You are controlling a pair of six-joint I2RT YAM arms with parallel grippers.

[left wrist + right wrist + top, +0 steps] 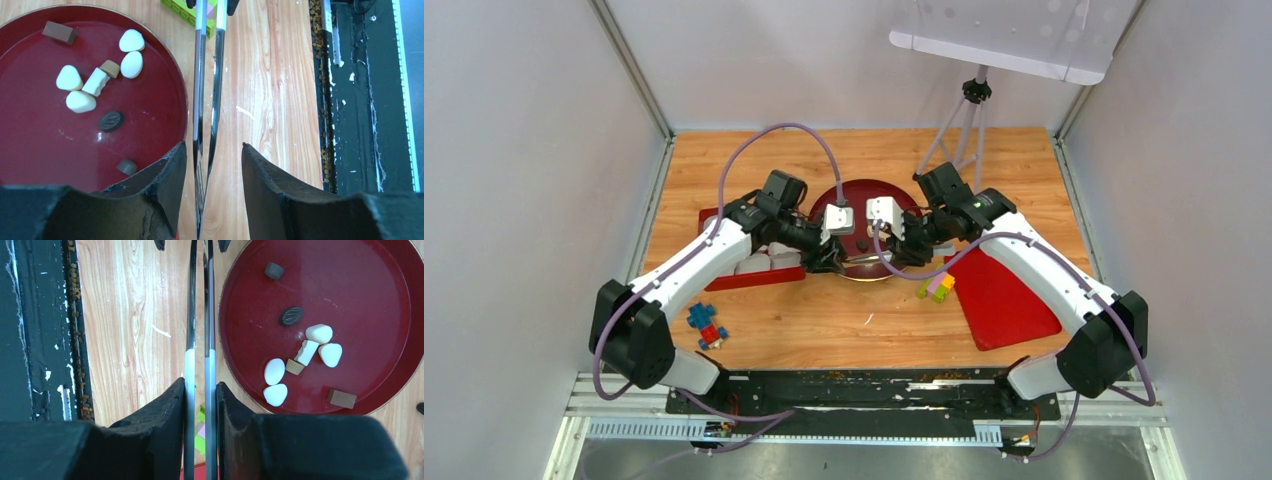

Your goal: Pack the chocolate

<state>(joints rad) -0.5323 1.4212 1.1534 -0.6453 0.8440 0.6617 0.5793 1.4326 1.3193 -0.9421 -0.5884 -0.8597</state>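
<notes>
Chocolate (95, 82) lay loose on a round red plate (30, 150), nine small pieces by my count from the left wrist. The plate filled that view from 8 to 11 o'clock. On it the pale pieces were bunched near the middle, toward its 1 o'clock. A brown block sat alone at its 12, and a dark oval and a dark lump lay toward its 4 and 5. Nothing gripped any of them. The left gripper (212, 150) stood with its fingers spread, just off the plate's rim. The two thin blades of the tweezers (199, 100) ran up between them toward 12. A clear gap showed between the right-hand blade and the finger beside it. A green block (187, 10) lay on the wooden table (270, 75) by the tweezers' far end.

From the right wrist the plate sat at 2 o'clock with all nine pieces on it. The pale ones were in its lower half, and the dark oval and lump were toward its 10 and 11. The right gripper (200, 385) was pinching the tweezers, one finger pressed on each blade.

From above, both grippers met well above the plate's near rim at mid-table, and the chocolate was partly hidden beneath them. A red tray (744, 283) holding white cups (759, 263) lay at the plate's 9 o'clock, and a red board (999, 300) at its 4. Blue and red blocks (707, 325) sat at its 7.
</notes>
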